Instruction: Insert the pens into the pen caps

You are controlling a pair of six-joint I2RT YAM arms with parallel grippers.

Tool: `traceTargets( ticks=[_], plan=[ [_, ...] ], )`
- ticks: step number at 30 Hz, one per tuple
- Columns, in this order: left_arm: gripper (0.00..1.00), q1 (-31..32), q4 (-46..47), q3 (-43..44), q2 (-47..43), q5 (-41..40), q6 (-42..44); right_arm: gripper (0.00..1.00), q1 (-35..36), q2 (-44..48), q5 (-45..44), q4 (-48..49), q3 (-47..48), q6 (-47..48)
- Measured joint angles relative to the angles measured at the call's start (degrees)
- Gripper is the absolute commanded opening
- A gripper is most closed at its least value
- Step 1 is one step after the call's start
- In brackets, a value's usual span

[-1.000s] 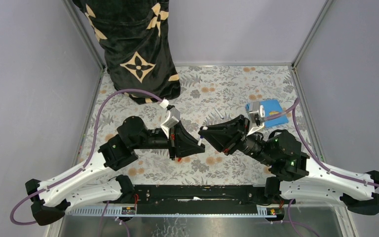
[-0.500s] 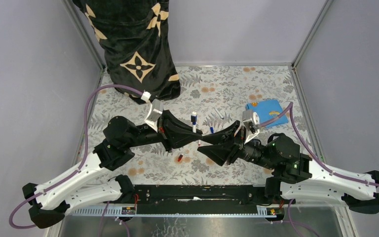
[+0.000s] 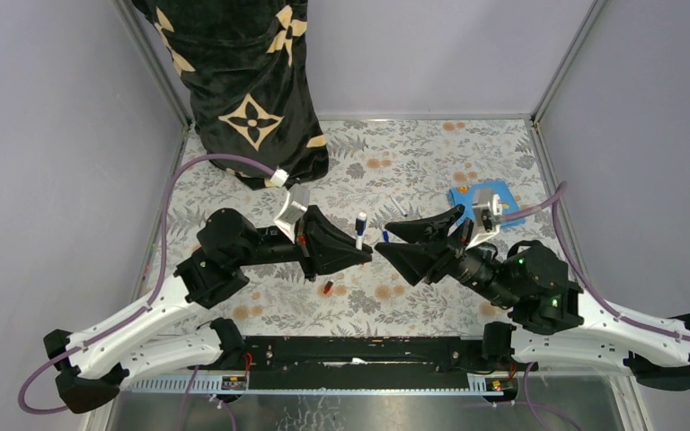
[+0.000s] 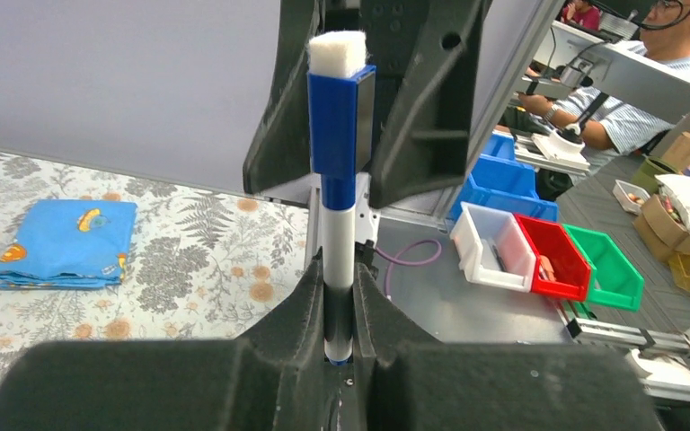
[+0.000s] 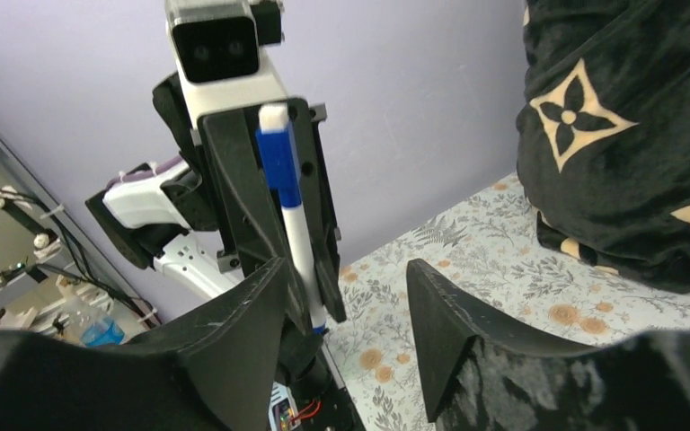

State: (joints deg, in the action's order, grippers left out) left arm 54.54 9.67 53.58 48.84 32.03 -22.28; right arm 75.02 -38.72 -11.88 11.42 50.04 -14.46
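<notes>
Our left gripper (image 4: 340,334) has its jaws clamped on the lower barrel of a white pen (image 4: 339,242). It holds the pen upright above the middle of the desk (image 3: 413,162), and a blue cap (image 4: 339,126) looks seated on the top end. The pen is light, stiff and slick, so we would grip the barrel, not the cap, and press along its axis. A second ago both grippers met tip to tip; now our right gripper (image 5: 346,269) has drawn back, jaws apart and empty.
</notes>
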Motion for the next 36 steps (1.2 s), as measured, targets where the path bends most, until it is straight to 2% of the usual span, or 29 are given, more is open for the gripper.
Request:
traceTargets(
  ticks=[15, 36],
  plan=[
    [0.00, 0.0, -1.5, 0.0, 2.8, 7.0, 0.0, 0.55, 0.0, 0.7, -3.6, 0.0, 0.5, 0.5],
    [0.00, 0.0, -3.9, 0.2, 4.3, 8.1, 0.6, 0.55, 0.0, -0.3, -3.7, 0.8, 1.0, 0.7]
  ],
)
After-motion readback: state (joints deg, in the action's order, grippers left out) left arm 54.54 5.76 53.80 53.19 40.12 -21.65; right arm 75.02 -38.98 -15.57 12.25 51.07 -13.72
